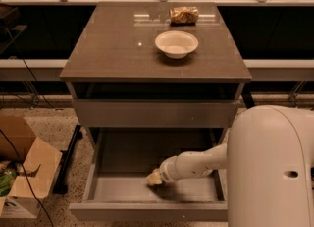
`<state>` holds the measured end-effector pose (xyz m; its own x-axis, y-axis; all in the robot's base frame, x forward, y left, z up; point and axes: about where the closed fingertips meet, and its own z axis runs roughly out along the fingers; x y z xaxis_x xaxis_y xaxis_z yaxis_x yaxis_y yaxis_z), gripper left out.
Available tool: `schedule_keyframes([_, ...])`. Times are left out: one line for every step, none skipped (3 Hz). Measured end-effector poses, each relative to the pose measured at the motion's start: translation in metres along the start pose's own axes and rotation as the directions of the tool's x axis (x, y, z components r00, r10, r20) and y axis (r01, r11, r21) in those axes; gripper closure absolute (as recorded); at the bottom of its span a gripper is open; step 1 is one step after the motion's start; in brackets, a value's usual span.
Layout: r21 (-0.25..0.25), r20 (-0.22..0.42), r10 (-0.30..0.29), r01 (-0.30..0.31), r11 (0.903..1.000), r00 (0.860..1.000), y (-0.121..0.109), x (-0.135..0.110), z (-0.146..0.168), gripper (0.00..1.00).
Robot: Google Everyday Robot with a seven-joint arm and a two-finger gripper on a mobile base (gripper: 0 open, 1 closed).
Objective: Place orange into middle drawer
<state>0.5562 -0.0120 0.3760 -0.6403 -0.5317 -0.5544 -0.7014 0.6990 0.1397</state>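
The middle drawer (122,191) is pulled out under the grey cabinet, and its flat grey floor and tall side walls show. My gripper (154,177) is inside it, low over the floor near the centre. It sits at the end of my white forearm (194,164), which reaches in from the right. The orange does not show in this view; I cannot tell whether it is hidden at the gripper's tip.
A white bowl (176,43) and a crinkled brownish snack bag (184,14) sit on the cabinet top (113,49). A shut drawer front (152,113) lies above the open drawer. A cardboard box (22,167) stands on the floor at the left. My white arm housing (272,172) fills the lower right.
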Motion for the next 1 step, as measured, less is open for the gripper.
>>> schedule_keyframes([0.0,-0.002,-0.004,0.004,1.0,1.0,0.0007,-0.0006,0.0004,0.0])
